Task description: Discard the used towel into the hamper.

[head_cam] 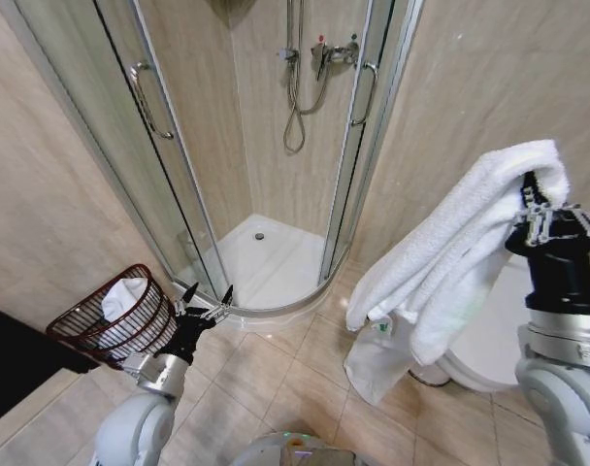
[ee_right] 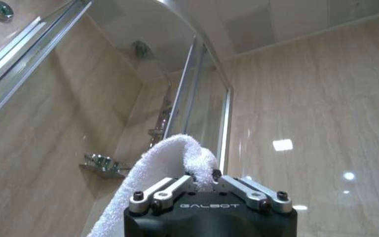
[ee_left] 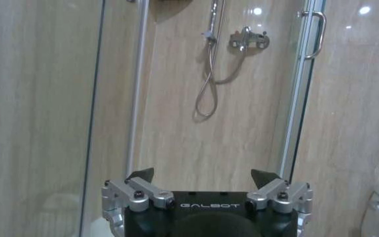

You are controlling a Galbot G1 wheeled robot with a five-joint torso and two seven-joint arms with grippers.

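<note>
In the head view we see our right gripper (head_cam: 540,209) raised at the right edge of the frame, its fingers clamped together on a fold of the white towel (head_cam: 441,262). The towel drapes over the gripper's top and hangs down and to the left in a long fold toward the tiled floor (head_cam: 305,388). In the right wrist view the same towel (ee_right: 166,168) rises between the closed fingers of the right gripper (ee_right: 203,181) and curls over to one side. Our left gripper (head_cam: 206,296) sits low in the lower left of the head view, its two dark fingers spread wide apart and holding nothing; the left wrist view shows the left gripper (ee_left: 204,174) with a broad gap between the tips and the shower wall beyond. The hamper (head_cam: 115,316) stands at the lower left of the head view, just beside the left gripper, tilted, with white cloth (head_cam: 120,296) already inside it. The shower enclosure (head_cam: 266,146) occupies the upper centre.
</note>
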